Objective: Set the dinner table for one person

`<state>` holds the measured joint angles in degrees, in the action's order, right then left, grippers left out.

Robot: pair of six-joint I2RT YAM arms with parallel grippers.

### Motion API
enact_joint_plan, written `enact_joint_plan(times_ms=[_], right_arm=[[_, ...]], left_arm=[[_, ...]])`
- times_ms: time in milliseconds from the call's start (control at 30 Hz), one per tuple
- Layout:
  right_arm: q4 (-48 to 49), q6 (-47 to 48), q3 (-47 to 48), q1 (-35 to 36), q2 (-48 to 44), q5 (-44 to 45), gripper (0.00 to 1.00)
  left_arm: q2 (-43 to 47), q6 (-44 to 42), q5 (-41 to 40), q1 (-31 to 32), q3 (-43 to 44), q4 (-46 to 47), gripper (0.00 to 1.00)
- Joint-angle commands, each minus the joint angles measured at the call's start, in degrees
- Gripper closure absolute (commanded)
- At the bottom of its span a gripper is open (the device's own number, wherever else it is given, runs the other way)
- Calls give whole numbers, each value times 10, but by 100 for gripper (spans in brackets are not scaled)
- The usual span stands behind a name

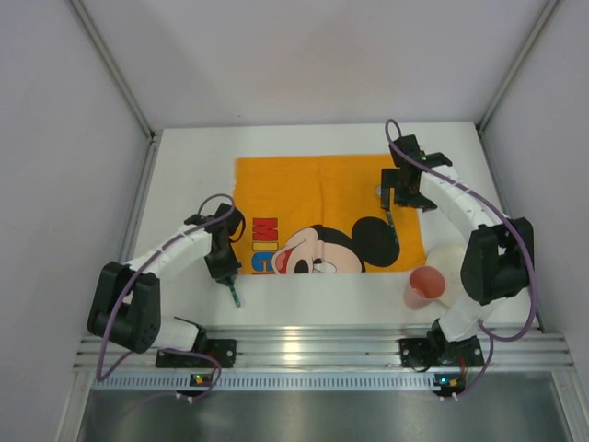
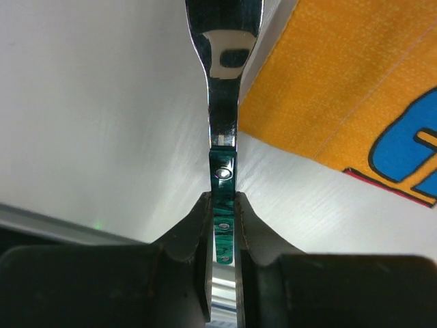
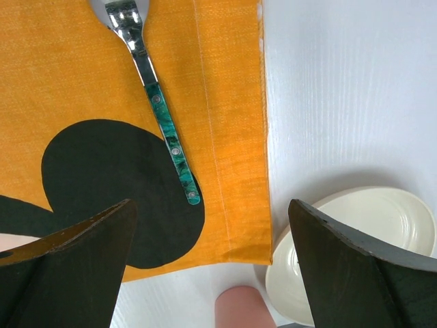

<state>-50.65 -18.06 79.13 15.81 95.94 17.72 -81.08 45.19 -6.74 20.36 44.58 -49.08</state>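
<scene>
The dinner table (image 1: 184, 175) is a plain white top with an orange Mickey Mouse placemat (image 1: 294, 184) in its middle. My left gripper (image 1: 225, 270) is just off the placemat's left edge. In the left wrist view it (image 2: 223, 225) is shut on the green handle of a metal utensil (image 2: 222, 123), beside the placemat (image 2: 341, 82). My right gripper (image 1: 394, 195) is over the placemat's right side; in the right wrist view it (image 3: 210, 205) is open and empty. Below it a second green-handled utensil (image 3: 167, 130) lies on the placemat (image 3: 225, 102), also seen from above (image 1: 391, 221).
A small white plate (image 1: 446, 258) and a pink cup (image 1: 423, 287) stand off the placemat's near right corner, partly behind my right arm. Both show in the right wrist view, plate (image 3: 369, 232) and cup (image 3: 239, 309). Grey walls enclose the table on three sides.
</scene>
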Motion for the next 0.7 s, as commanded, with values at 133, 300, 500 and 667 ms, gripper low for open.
enact_joint_plan(times_ms=[133, 300, 500, 667], right_arm=[[3, 2, 3, -11, -27, -21, 7], [10, -6, 18, -11, -18, -41, 8], [12, -13, 14, -12, -22, -52, 8], [13, -14, -1, -12, -36, -53, 8]], left_arm=[[48, -38, -73, -1, 158, -110, 100], [-26, -157, -57, -1, 244, -45, 100], [-126, -263, -39, 0, 309, 45, 100], [-193, -311, -24, 4, 333, 89, 100]])
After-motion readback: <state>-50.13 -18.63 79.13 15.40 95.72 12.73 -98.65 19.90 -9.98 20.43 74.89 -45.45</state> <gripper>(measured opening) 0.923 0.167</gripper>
